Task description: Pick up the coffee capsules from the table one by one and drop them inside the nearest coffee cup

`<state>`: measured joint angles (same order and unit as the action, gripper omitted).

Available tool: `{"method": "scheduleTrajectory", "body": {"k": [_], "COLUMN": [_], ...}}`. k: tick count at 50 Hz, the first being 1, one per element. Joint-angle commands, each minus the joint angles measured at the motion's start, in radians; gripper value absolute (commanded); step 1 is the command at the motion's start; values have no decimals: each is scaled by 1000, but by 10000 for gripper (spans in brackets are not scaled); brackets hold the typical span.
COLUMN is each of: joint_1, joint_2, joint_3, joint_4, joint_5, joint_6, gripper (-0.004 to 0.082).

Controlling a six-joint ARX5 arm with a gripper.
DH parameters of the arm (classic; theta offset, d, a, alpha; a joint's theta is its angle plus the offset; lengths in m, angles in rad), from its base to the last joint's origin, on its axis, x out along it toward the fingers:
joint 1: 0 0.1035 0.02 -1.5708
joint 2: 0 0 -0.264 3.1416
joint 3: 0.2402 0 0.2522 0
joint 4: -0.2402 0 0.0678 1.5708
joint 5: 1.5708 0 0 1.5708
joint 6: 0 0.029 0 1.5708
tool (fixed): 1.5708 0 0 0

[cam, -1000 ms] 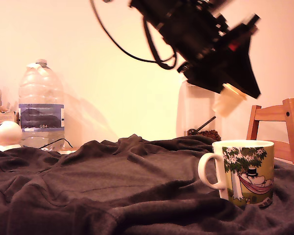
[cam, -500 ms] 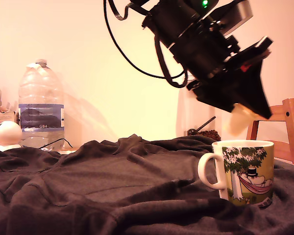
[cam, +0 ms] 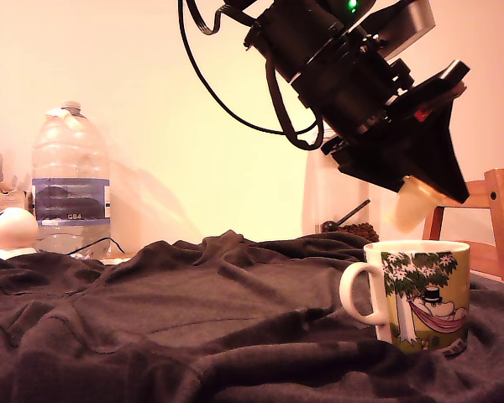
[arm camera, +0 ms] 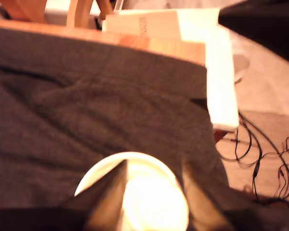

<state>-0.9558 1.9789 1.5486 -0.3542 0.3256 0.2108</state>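
I seem to be working in someone's home, at a makeshift setup. My table is draped in a wrinkled dark grey cloth, with a wooden chair at the exterior view's right. A printed cartoon mug stands near. Far off by a plain wall are a large water bottle, a white ball-shaped figure, and a clear container.

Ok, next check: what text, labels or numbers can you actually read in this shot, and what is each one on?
"GB4", roughly: small print on the water bottle's blue label, too blurred to be sure.
Mug: a picture only, no words seen.
Gripper and capsule: no readable marking.
Wrist view: no text.
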Motion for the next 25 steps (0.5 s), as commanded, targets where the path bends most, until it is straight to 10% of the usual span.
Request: {"method": "scheduleTrajectory", "body": {"k": [1,19,25], "joint_1": [-5,-3,-2], "joint_2": [25,24,17], "joint_3": [-5,-57,-89], "joint_4": [34,167,232], "joint_5": [8,46,63], "joint_6": [-14,-21,-21], "gripper": [629,632,515]}}
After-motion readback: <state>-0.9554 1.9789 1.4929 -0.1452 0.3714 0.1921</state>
